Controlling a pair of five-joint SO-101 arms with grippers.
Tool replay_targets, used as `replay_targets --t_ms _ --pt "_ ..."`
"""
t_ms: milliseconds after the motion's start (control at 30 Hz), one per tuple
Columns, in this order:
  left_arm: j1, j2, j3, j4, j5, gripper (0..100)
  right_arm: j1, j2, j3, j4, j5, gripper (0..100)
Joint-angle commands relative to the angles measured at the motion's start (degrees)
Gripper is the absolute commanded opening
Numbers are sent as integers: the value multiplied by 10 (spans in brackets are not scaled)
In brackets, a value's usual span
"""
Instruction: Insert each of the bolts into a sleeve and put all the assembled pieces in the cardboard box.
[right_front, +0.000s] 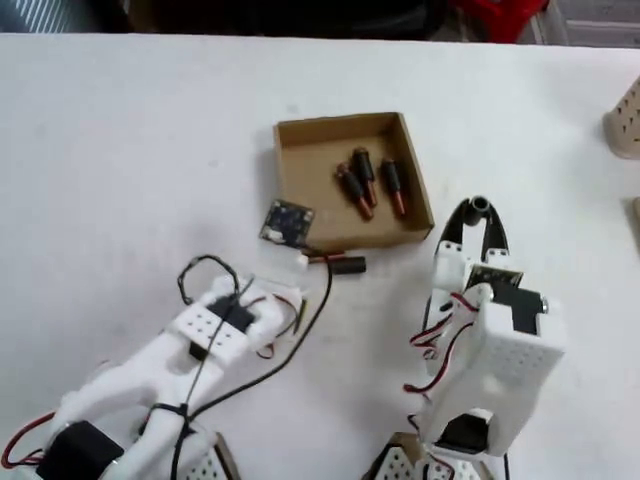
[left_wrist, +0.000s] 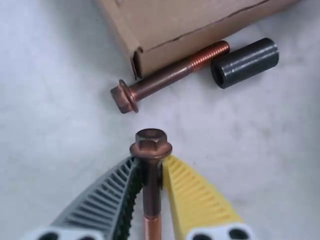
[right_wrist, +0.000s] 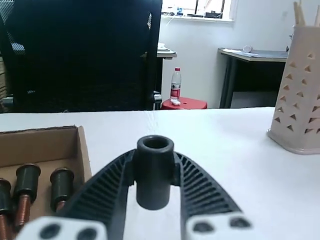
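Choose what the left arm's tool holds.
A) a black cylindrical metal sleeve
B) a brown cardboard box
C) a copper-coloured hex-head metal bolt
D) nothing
C: the left tool is shut on a copper-coloured hex-head metal bolt, whereas a black cylindrical metal sleeve sits in the right tool.

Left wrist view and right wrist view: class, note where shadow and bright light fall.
Left wrist view: soft grey shadow lies on the white table beside the brown cardboard box; right wrist view: a bright window glows behind, while the black cylindrical sleeve looks dark.
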Motion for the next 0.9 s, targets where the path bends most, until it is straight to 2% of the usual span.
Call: replay_targets --t_ms 0,333,700,867 --pt "3 -24 -2 -12 -7 21 -15 -2 -19 -18 -5 15" --pt "0 -25 -1 -10 -7 21 -114 -79 48 -18 -5 15" --pt "-71 -25 -1 -12 -7 21 -299 -127 142 -15 -5 15" --pt "-111 -25 -2 -12 -8 21 -356 -127 150 -15 -5 15"
